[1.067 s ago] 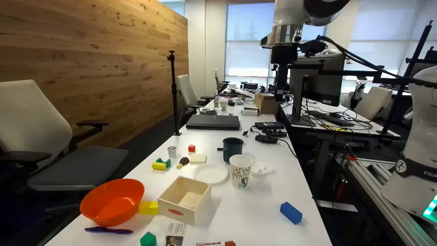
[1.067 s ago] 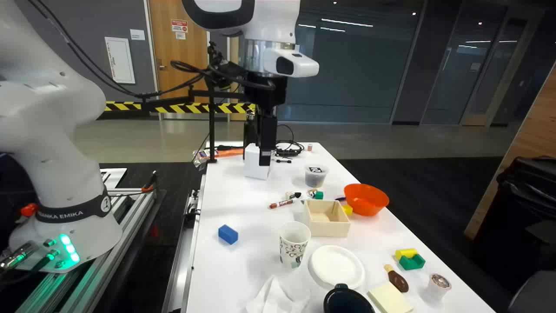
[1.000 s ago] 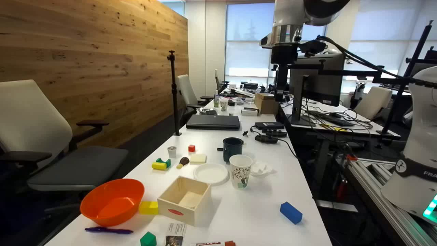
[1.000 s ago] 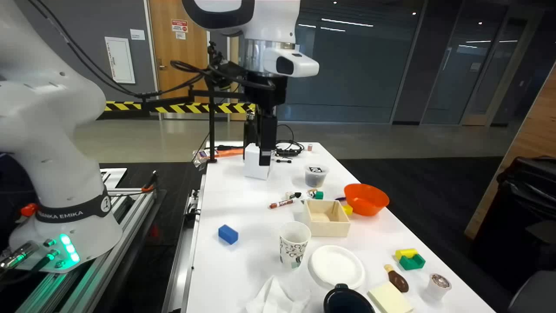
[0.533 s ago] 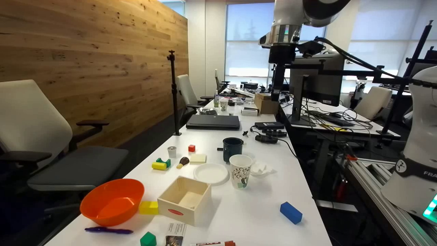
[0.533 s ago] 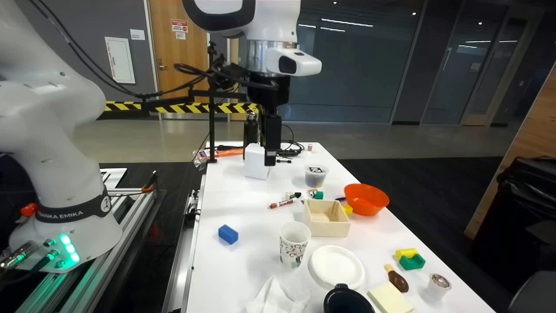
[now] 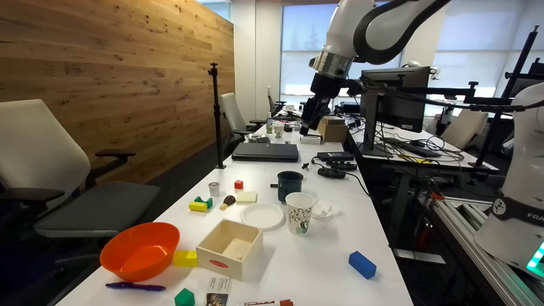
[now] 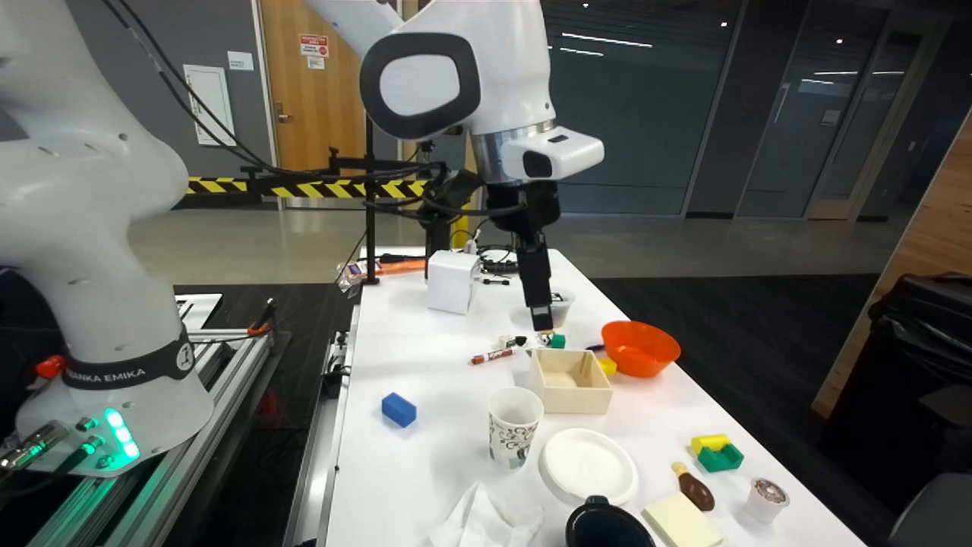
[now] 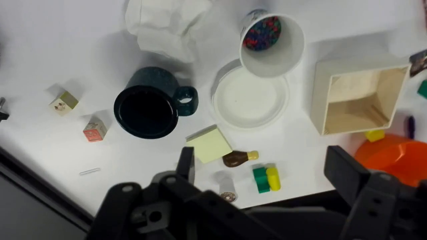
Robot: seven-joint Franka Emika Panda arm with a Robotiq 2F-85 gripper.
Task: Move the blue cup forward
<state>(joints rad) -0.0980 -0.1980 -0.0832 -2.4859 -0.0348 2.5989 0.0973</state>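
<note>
The blue cup (image 7: 290, 187), a dark navy mug, stands upright on the white table, and in an exterior view (image 8: 607, 524) the bottom edge of the picture cuts it off. In the wrist view the blue cup (image 9: 146, 110) sits left of centre, its handle pointing right towards a white plate. My gripper (image 9: 262, 163) is open and empty, with nothing between its fingers. It hangs tilted high above the table, apart from the cup, and shows in both exterior views (image 7: 304, 129) (image 8: 542, 325).
The white patterned cup (image 7: 299, 214) stands close to the blue cup. Around them are the white plate (image 9: 250, 98), crumpled tissue (image 9: 166, 26), a sticky-note pad (image 9: 209, 144), a wooden box (image 7: 229, 248), an orange bowl (image 7: 140, 250) and a blue block (image 7: 362, 264). Small toy blocks lie nearby.
The arm has swung from hanging straight down to a tilt. My gripper has moved out over the table, away from the robot base. The cup and other objects have not moved.
</note>
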